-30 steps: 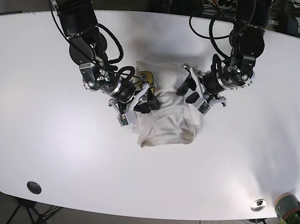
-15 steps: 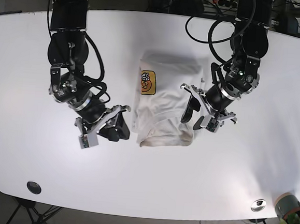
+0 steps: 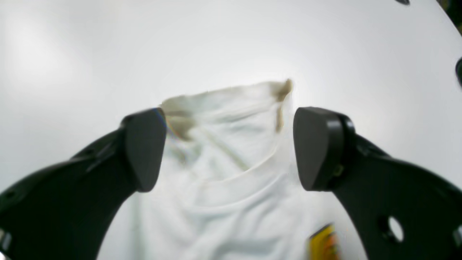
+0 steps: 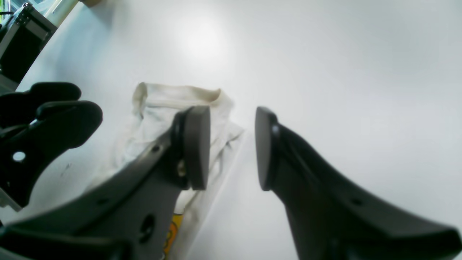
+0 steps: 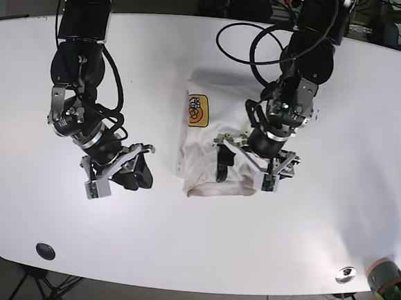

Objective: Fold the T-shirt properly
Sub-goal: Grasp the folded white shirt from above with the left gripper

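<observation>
The white T-shirt (image 5: 219, 134) lies in a folded bundle at the table's middle, its yellow logo (image 5: 197, 111) facing up. My left gripper (image 5: 249, 169) hovers open over the bundle's near end. In the left wrist view the left gripper (image 3: 229, 148) has its black fingers (image 3: 144, 151) on either side of the T-shirt (image 3: 231, 187) collar, not closed on it. My right gripper (image 5: 120, 177) stands part shut over bare table, well to the left of the shirt. In the right wrist view the right gripper (image 4: 231, 148) holds nothing, and the T-shirt (image 4: 162, 108) lies beyond it.
A white table (image 5: 318, 243) fills the base view. A black knob (image 5: 45, 251) and a silver disc (image 5: 345, 274) sit near the front edge. A potted plant (image 5: 388, 286) stands off the front right corner. Cables hang behind the far edge.
My right gripper let go of the shirt and withdrew to the lower left. My left gripper moved from the shirt's right side over its near end.
</observation>
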